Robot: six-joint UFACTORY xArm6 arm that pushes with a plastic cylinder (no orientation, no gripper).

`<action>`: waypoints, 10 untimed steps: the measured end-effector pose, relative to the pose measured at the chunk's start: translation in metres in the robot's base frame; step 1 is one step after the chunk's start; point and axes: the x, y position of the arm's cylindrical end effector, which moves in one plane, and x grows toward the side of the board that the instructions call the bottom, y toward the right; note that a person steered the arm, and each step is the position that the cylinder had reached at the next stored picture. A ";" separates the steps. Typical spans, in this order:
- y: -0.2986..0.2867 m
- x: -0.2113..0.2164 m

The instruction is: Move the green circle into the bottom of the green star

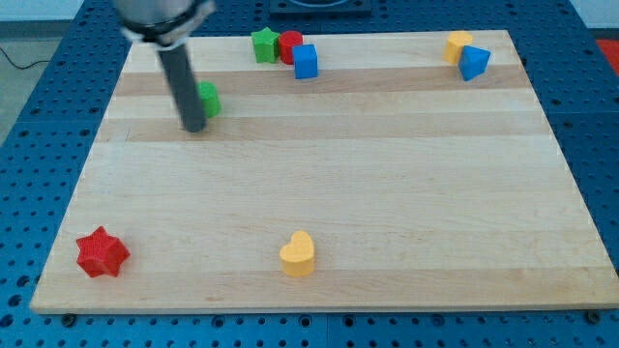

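Blue pegboard with rows of small holes surrounds a pale wooden board [319, 193] that fills most of the view. On that board my tip [194, 127] rests in the upper-left part, at the end of the dark rod that comes down from the view's top. It has no jaws to open or close; it is a bare rod end pressed to the wood, holding nothing. The green circle [208, 99] sits just to the view's right of the rod and slightly above the tip, touching or nearly touching the rod, which hides its left edge.

Farther toward the view's top and right, near the board's top edge, stands the green star [264, 44], well apart from the green circle. A red block [289, 45], round-looking, touches the star's right side, and a blue cube [306, 62] sits against the red block's lower right.

At the top-right corner 2 blocks touch: a yellow block [458, 45] and, to its right, a blue block [474, 62] with a pointed lower end.

Along the view's bottom, a yellow heart [298, 254] lies near the middle, and a red star [102, 252] lies near the bottom-left corner.
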 end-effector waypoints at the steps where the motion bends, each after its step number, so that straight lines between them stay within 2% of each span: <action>1: -0.039 -0.014; 3: 0.052 -0.024; 4: 0.085 -0.051; 5: 0.070 -0.032; 6: -0.005 -0.015; 7: -0.065 -0.035; 8: -0.050 -0.047; 10: 0.033 -0.064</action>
